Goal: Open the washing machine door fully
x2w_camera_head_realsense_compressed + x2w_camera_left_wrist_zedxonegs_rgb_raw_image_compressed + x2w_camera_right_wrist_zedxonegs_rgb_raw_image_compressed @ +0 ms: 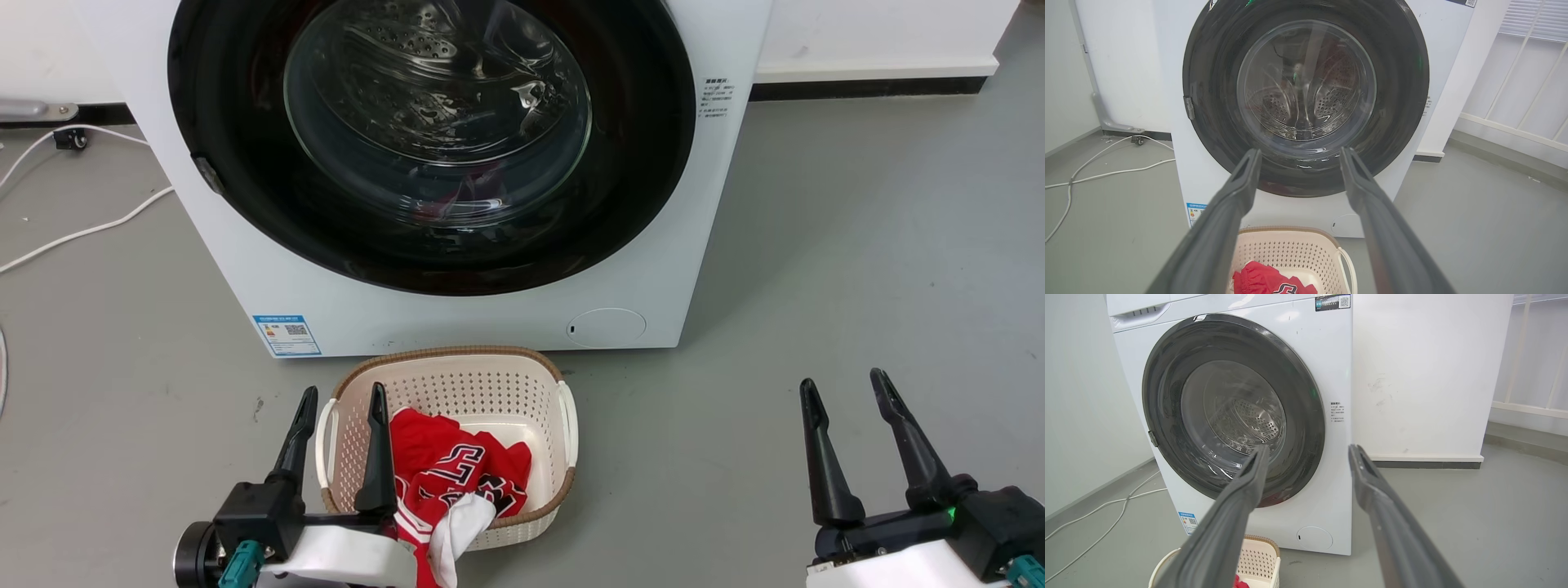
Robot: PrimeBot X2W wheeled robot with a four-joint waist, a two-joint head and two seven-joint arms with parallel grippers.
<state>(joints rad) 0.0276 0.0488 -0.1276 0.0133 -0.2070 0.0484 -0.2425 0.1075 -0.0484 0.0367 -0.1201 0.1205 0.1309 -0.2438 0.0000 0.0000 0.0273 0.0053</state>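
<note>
Grey floor (pixel 857 245), white wall (pixel 1412 375), loose white cable (pixel 82 234)

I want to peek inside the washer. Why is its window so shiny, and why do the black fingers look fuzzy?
Head view: bright reflections streak the washing machine door glass, hiding some drum. Left wrist view: left gripper fingers sit near the lens, so look soft and huge. Right wrist view: right gripper fingers likewise.

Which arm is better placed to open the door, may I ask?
Probably right: the hinge sits on the washing machine door's left rim, so its free edge is nearer the right jaws.
</note>
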